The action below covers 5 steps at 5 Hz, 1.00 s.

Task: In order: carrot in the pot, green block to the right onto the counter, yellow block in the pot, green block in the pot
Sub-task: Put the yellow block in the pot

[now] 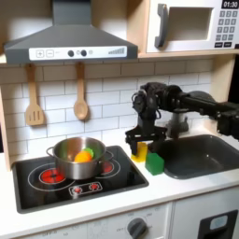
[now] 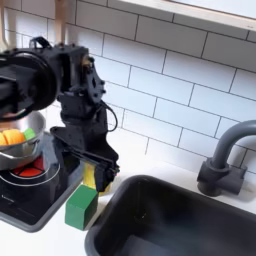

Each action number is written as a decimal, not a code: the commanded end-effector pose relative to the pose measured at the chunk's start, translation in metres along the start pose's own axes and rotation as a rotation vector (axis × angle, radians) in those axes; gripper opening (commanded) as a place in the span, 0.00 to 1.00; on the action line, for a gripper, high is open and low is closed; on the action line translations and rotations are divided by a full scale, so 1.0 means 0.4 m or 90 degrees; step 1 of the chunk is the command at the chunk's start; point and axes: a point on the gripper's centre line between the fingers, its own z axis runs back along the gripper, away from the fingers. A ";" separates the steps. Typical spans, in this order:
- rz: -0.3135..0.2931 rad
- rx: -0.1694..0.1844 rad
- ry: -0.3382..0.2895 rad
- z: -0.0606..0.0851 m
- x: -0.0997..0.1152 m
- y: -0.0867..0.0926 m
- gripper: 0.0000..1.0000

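The steel pot (image 1: 62, 161) stands on the black stovetop (image 1: 37, 179) and holds the orange carrot (image 1: 83, 156), green tip up. In the second exterior view the pot (image 2: 20, 152) and carrot (image 2: 10, 136) sit at the left edge. My gripper (image 1: 141, 143) points straight down at the stovetop's right edge. Its fingers stand on either side of the yellow block (image 1: 140, 153), still open low over the surface. The second exterior view shows the same gripper (image 2: 93, 170) around the yellow block (image 2: 90, 179). The green block (image 1: 154, 165) (image 2: 80, 207) rests on the pale counter (image 1: 187, 189) just in front, free of the fingers.
A dark sink (image 1: 201, 155) (image 2: 170, 218) lies right beside the green block, with a grey faucet (image 2: 225, 158) behind it. Two wooden utensils (image 1: 35, 99) (image 1: 81, 93) hang on the tiled wall. A range hood (image 1: 70, 42) and microwave (image 1: 191, 26) sit overhead.
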 end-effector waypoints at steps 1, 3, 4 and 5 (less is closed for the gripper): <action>0.006 -0.006 0.009 -0.030 0.004 0.005 1.00; 0.009 -0.012 0.028 -0.076 0.002 0.014 1.00; 0.004 -0.010 0.025 -0.081 0.010 0.013 1.00; 0.003 -0.007 0.015 -0.081 0.025 0.018 1.00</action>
